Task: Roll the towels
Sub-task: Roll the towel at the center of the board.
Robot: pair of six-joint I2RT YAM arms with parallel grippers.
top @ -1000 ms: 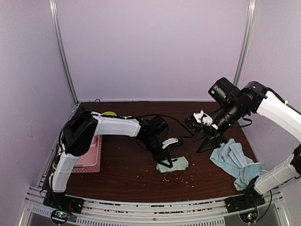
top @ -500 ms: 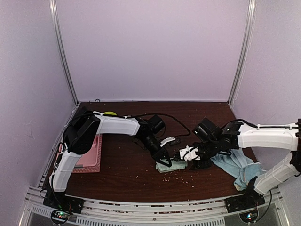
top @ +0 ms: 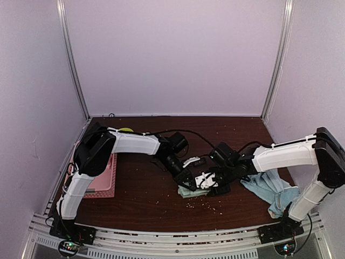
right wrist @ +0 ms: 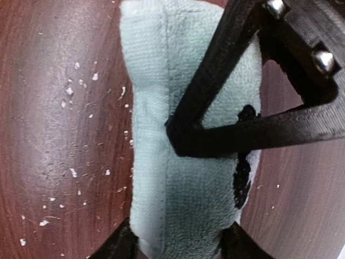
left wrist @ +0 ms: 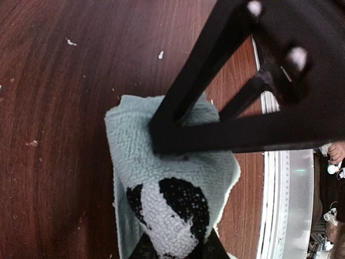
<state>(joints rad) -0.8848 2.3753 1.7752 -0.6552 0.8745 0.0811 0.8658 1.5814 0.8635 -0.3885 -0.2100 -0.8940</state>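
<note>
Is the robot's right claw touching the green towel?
Touching. In the right wrist view, one finger of the right gripper presses straight onto the green towel, with no gap showing between them.

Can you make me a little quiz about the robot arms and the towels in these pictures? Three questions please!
1. True or false: the light blue towel is rolled up neatly.
2. The left gripper and right gripper meet at which one? A, a pink towel. B, the mint green towel. C, the light blue towel.
3. Fill in: the pink basket lies on the ____ arm's side of the table.
Key: 1 false, it lies crumpled. 2 B. 3 left.
</note>
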